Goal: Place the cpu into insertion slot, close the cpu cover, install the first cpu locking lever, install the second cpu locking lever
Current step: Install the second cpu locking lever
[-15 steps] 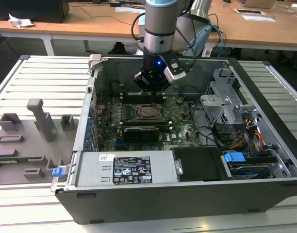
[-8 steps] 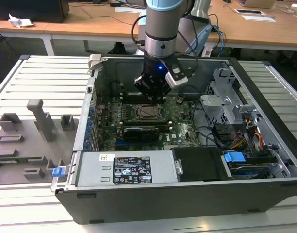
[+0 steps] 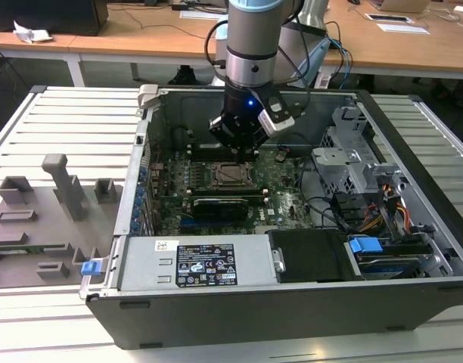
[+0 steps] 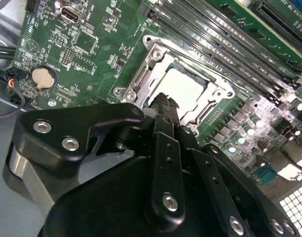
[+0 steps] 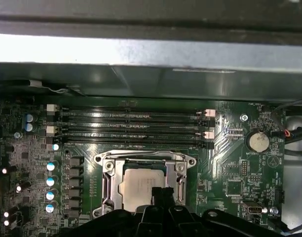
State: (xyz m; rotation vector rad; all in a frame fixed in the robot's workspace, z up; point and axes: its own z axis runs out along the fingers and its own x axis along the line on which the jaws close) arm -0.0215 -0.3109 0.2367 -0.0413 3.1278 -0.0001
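Inside the black-framed square insertion slot point(image 5: 141, 185) the pale silver-grey square cpu point(image 5: 139, 190) is sitting flat, on the green circuit board point(image 5: 230, 173). Thin silver-grey metal cpu cover point(image 5: 107, 183) is lying down around the chip, framing its edges, in both wrist views. Black-fingered gripper point(image 5: 162, 193) is hanging right over the chip's edge; fingertips look pressed together with nothing between them, but contact with the chip I cannot tell. In the second wrist view the same chip point(image 4: 183, 89) is showing just beyond the gripper point(image 4: 163, 98) tip. Long black memory slots point(image 5: 131, 123) are running beside the socket, a round silver coin battery point(image 5: 257, 142) sitting off to one side. In the exterior view the gripper point(image 3: 237, 151) is hovering inside the open grey computer case point(image 3: 413, 249), socket point(image 3: 233, 174) directly below, grey slotted table point(image 3: 57, 128) at the exterior view's left.
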